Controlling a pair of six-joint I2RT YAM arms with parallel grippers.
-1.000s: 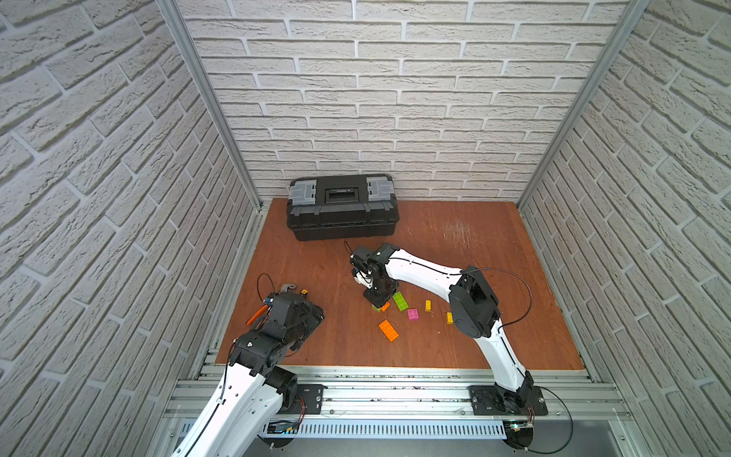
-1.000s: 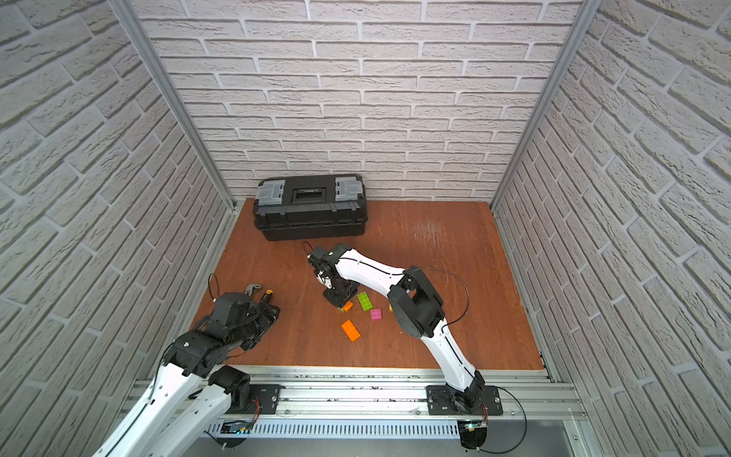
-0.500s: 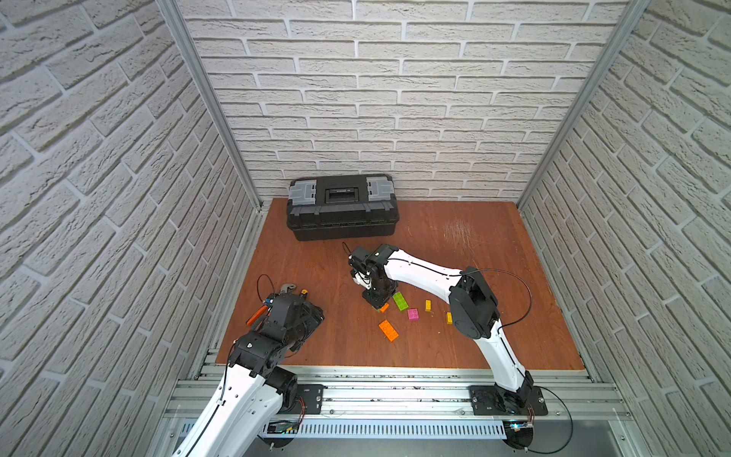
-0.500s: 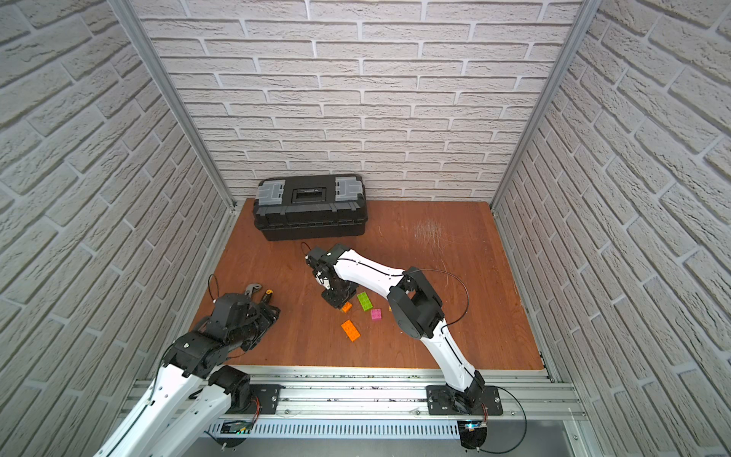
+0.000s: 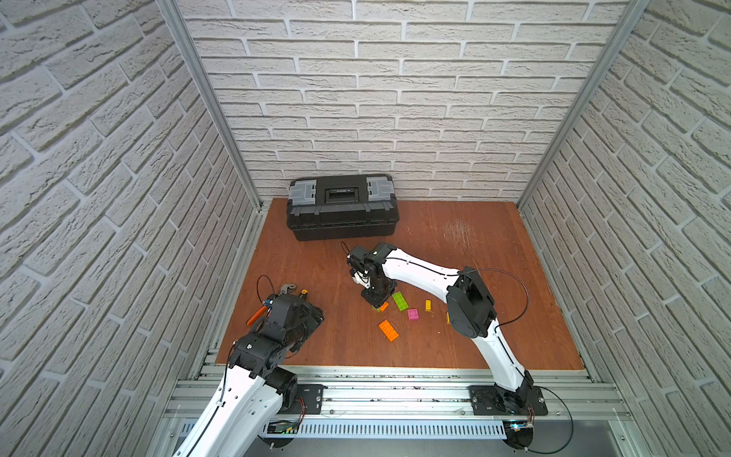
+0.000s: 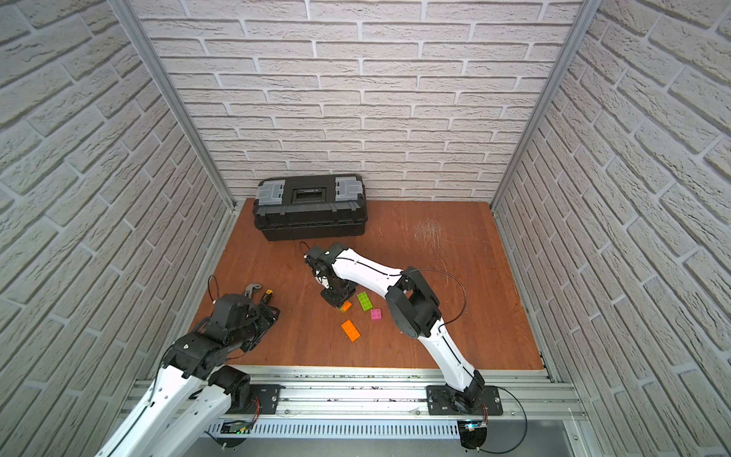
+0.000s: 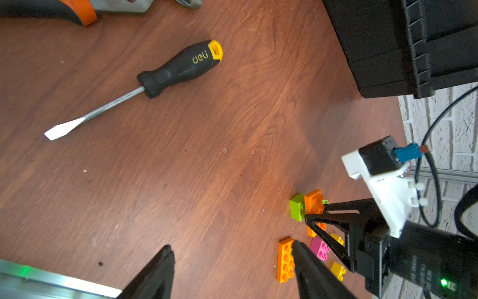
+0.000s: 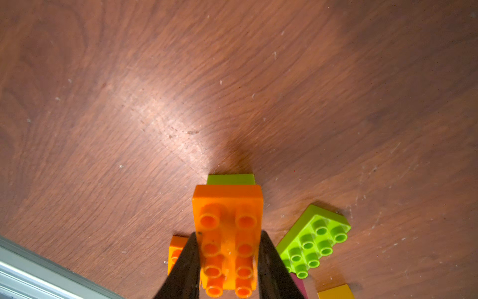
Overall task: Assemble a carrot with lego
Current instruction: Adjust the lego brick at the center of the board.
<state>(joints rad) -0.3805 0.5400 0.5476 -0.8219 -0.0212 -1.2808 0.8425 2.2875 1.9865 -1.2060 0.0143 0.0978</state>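
Observation:
My right gripper (image 8: 227, 261) is shut on a long orange brick (image 8: 227, 238) of the lego, low over the board in both top views (image 5: 383, 306) (image 6: 346, 305). The brick's far end lies over a short lime-green brick (image 8: 230, 179). This pair is the carrot (image 7: 307, 204); I cannot tell whether the two are locked together. Loose beside it lie another long orange brick (image 5: 388, 330), a long lime-green brick (image 5: 400, 300), a pink brick (image 5: 413, 314) and a yellow brick (image 5: 428, 305). My left gripper (image 7: 231, 246) stands open and empty at the board's front left.
A black toolbox (image 5: 342, 207) stands at the back wall. A black-handled screwdriver (image 7: 155, 77) and an orange-handled hand tool (image 5: 257, 314) lie by my left arm. Brick walls close in three sides, and a metal rail (image 5: 395, 391) runs along the front.

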